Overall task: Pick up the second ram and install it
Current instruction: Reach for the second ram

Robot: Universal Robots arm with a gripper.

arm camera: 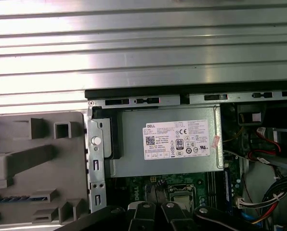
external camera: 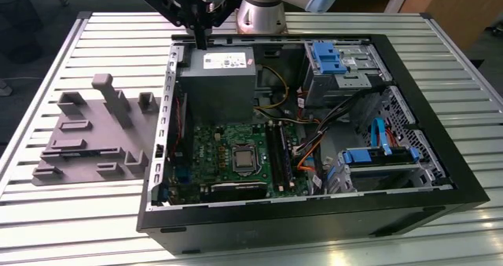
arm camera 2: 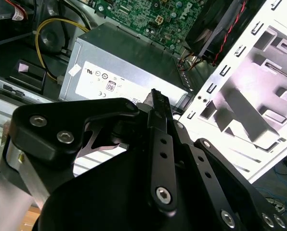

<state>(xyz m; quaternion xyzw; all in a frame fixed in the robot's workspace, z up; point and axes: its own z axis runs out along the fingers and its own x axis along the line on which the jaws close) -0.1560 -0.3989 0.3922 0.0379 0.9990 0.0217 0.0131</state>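
Step in hand: the approach to pick up, no grasp yet made. The claw (external camera: pixel 202 42) hangs above the rear edge of the power supply (external camera: pixel 216 80), at the far wall of the open case (external camera: pixel 314 216). Its black fingers are drawn together into one narrow point and nothing is seen between them. The second ram (arm camera: pixel 18 197) is judged to be the thin blue-green strip standing on edge in a slot of the grey tray (external camera: pixel 98 116). The tray rests on the surface (external camera: pixel 79 230) outside the case, on the exterior view's left and well apart from the claw. A grasp would call for the fingers to part and for the claw to cross the case wall and come down square over the stick's thin upper edge. The neighbouring raised blocks leave little room there. Materials: the surface is ribbed, bright metal slatting. The tray is matt grey plastic with blocky posts and rectangular pockets. The power supply is a plain grey sheet-metal box bearing a white label. The motherboard (external camera: pixel 235 142) is glossy green and densely populated, with a square silver chip and long dark memory slots (external camera: pixel 279 154) beside it. The case rim is black and its inner frame is pale perforated metal. The stick itself looks rigid, flat and narrow, and likely to tip if nipped off-centre.
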